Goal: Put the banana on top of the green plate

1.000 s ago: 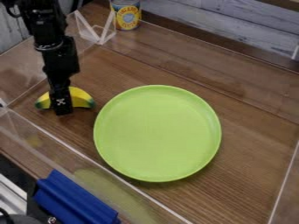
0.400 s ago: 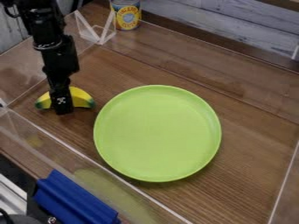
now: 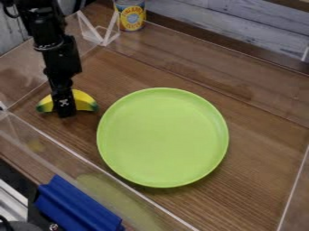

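Nothing but the arm has budged since the last frame, and that only slightly. The gripper (image 3: 63, 101) hides the banana's (image 3: 79, 99) middle, jaws spread wide astride it, left of the green plate (image 3: 162, 136); contact unclear.

Lighting even and fairly bright, diffuse from above. Soft shadow beneath the green plate (image 3: 162, 137) along its lower rim. Pale glare streaks on the clear panel (image 3: 24, 72) at left. Low resolution; fine detail soft throughout, lower-left corner blurred.
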Robot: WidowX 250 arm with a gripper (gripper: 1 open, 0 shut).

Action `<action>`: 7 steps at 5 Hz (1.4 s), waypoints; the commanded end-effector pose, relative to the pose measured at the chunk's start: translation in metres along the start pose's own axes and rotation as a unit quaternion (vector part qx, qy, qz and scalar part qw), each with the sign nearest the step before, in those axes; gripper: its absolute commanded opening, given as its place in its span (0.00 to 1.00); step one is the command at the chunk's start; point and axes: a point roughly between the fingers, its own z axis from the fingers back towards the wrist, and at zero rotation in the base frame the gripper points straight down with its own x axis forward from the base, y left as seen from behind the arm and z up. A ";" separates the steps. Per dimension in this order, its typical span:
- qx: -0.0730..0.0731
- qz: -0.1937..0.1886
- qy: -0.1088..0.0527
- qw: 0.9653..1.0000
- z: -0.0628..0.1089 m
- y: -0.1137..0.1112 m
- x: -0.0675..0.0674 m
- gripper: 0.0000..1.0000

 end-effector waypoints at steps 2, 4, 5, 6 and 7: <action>0.000 0.020 -0.003 1.000 0.016 -0.004 0.000 0.00; 0.005 0.033 -0.004 0.999 0.047 -0.018 0.011 0.00; 0.006 0.040 -0.008 0.999 0.060 -0.030 0.019 0.00; -0.002 0.036 -0.001 0.999 0.055 -0.046 0.025 0.00; -0.010 0.026 0.004 1.000 0.051 -0.060 0.030 0.00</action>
